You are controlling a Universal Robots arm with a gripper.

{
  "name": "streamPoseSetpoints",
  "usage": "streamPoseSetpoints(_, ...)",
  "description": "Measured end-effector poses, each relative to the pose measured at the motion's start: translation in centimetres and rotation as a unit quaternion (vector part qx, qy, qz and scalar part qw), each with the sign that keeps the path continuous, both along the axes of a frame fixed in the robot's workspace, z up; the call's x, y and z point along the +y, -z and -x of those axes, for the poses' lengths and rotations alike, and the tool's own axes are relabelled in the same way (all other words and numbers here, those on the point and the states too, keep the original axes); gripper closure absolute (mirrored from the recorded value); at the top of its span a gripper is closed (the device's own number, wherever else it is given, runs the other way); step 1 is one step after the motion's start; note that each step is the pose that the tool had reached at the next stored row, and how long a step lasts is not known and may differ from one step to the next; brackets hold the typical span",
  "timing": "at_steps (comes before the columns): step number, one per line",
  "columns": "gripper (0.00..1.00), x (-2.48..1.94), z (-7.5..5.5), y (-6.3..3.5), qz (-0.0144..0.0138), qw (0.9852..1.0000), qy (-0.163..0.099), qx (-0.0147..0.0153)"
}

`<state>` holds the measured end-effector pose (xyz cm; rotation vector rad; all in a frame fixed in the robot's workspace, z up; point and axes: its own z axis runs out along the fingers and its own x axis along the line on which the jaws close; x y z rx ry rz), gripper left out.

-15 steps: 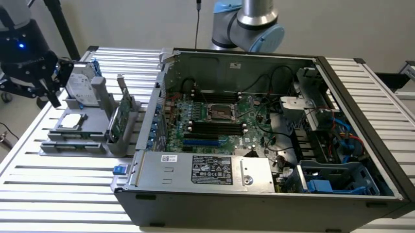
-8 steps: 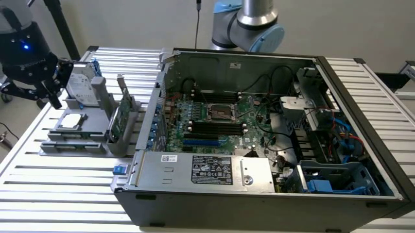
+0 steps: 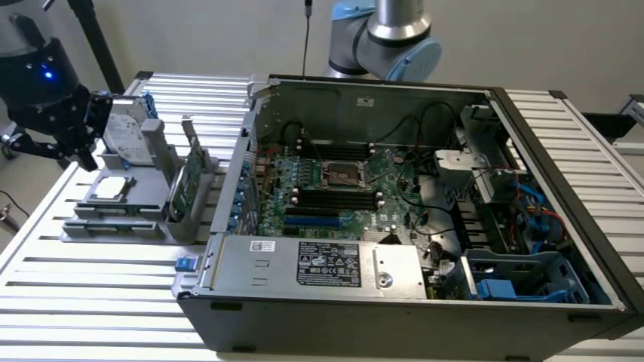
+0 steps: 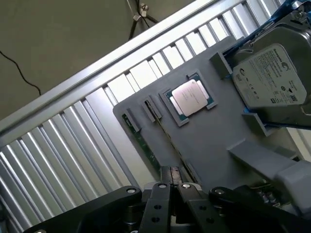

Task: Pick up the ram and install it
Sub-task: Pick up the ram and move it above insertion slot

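Pincer [image 3: 83, 154] hangs shut and empty beside the grey rack [image 3: 121, 217], whose slot props the ram [image 3: 188, 181] upright, seemingly for easy grabbing.

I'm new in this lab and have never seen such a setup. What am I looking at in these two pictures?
This is one robot arm with a gripper, a claw for grasping parts. The exterior view comes from a camera off the arm: it takes in a slatted metal table, an open computer case with its motherboard, and, at the exterior view's left, a grey holder. The wrist view comes from a camera on the wrist, looking past the gripper onto that holder. In it sit a silver hard drive, a square processor and the ram, a thin green stick seen edge-on. Another green board stands in the holder. The ram is not yet lifted: the gripper hovers above it.
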<state>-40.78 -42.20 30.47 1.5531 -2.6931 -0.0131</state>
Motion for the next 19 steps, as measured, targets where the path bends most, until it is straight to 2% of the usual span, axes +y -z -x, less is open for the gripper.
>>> streamPoseSetpoints(5, 0.89, 0.0, 0.0, 0.25, 0.0, 0.999, -0.045, 0.0001)
streamPoseSetpoints(9, 0.89, 0.0, 0.0, 0.46, 0.0, 0.9967, -0.082, 0.0001)
streamPoseSetpoints(14, 0.89, 0.0, 0.0, 0.73, 0.0, 0.9919, -0.127, 0.0001)
streamPoseSetpoints(19, 0.89, 0.0, 0.0, 0.98, 0.0, 0.9852, -0.172, 0.0001)
